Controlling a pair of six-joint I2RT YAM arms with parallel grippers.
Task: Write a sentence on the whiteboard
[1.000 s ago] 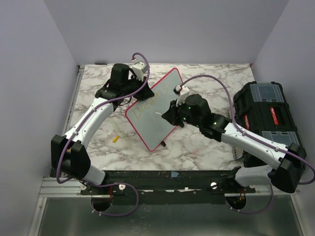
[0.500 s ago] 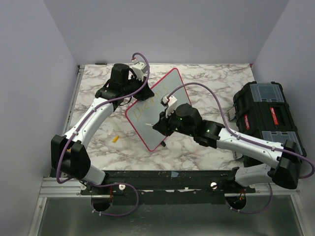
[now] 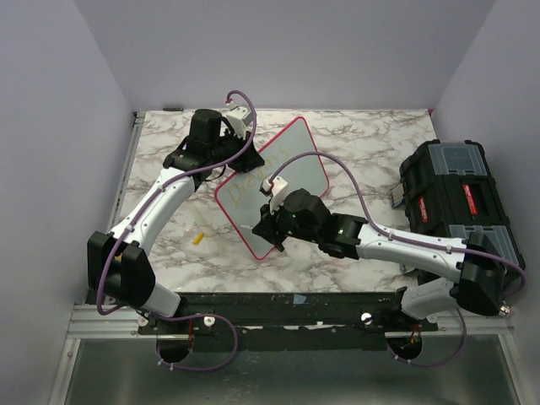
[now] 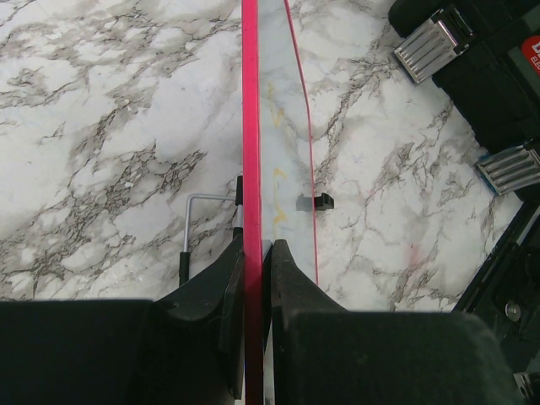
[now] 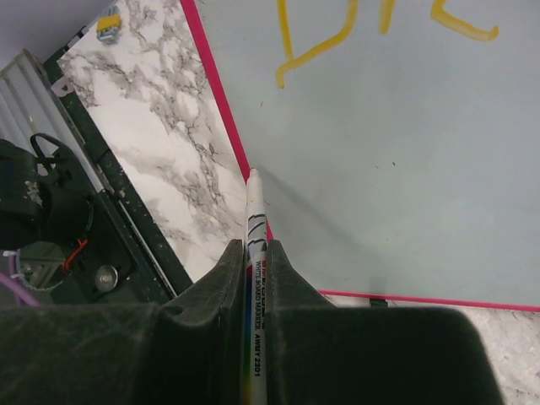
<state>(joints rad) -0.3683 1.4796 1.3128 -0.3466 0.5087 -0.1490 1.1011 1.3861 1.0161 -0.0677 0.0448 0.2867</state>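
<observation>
The whiteboard (image 3: 295,160), white with a pink rim, stands tilted on the marble table, and its rim (image 4: 251,126) runs edge-on up the left wrist view. My left gripper (image 3: 240,156) (image 4: 253,253) is shut on its upper-left rim. The sentence (image 3: 246,187) (image 5: 312,42) shows as faint yellow letters near the board's left corner. My right gripper (image 3: 263,226) (image 5: 256,253) is shut on a white marker (image 5: 253,219). The marker's tip sits over the pink rim at the board's (image 5: 405,169) lower-left edge; contact cannot be told.
A black toolbox (image 3: 456,198) (image 4: 472,67) stands at the table's right side. A small yellow cap (image 3: 198,239) (image 5: 108,24) lies on the marble left of the board. A black clip (image 4: 316,201) sits on the board's far edge, and a thin metal rod (image 4: 187,228) shows left of the pink rim in the left wrist view.
My right arm has swept left and down across the board, carrying the marker from its middle to the lower-left edge. The left arm and the board have stayed put.
</observation>
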